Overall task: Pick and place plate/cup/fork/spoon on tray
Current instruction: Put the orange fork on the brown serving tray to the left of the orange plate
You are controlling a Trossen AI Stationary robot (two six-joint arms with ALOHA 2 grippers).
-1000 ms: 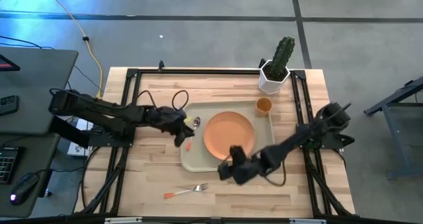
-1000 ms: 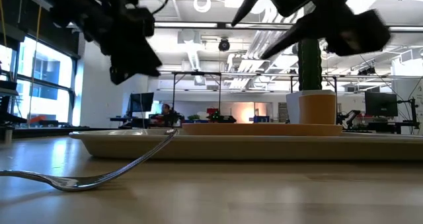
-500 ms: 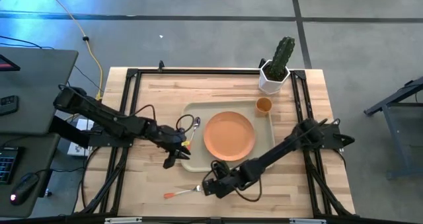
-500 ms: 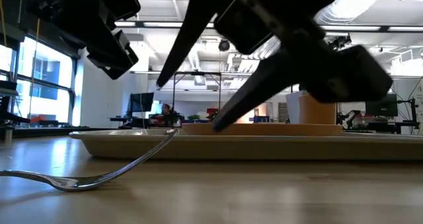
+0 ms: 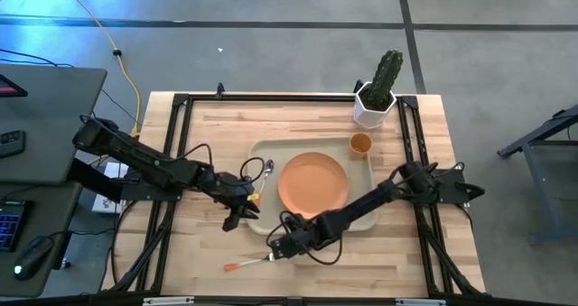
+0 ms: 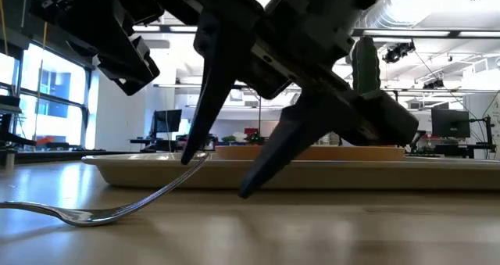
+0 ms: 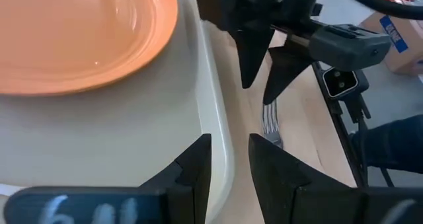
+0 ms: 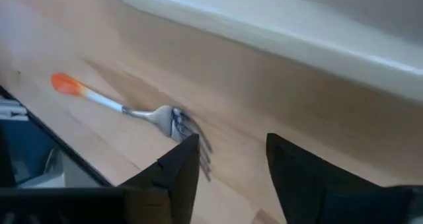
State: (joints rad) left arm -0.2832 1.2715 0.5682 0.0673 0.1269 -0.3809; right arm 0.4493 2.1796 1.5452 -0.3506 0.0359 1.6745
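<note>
The beige tray (image 5: 289,151) lies mid-table with the orange plate (image 5: 313,184) on it, the orange cup (image 5: 360,143) at its far right corner, and the spoon (image 5: 262,180) along its left side. The fork (image 5: 253,261) lies flat on the table in front of the tray, its handle toward the left. My right gripper (image 5: 275,249) is open, low over the fork's pronged end (image 8: 188,135). My left gripper (image 5: 237,216) is open and empty at the tray's near left corner. My right gripper comes down slanting from the table's right, its open fingers standing at the fork's prongs (image 8: 192,138). One fingertip (image 8: 188,151) is right beside the prongs. I cannot tell whether it touches them. The fork lies flat on the table.
A white pot with a cactus (image 5: 377,94) stands at the far right, behind the tray. Black frame rails run along the table's left and right sides. Bare wood lies in front of the tray on both sides of the fork.
My right gripper has gone from the tray's near edge toward the table's left and near edge, and down to the fork's pronged end. My left gripper has drawn back from the spoon toward the near edge, then stayed still. The spoon and fork have not moved.
</note>
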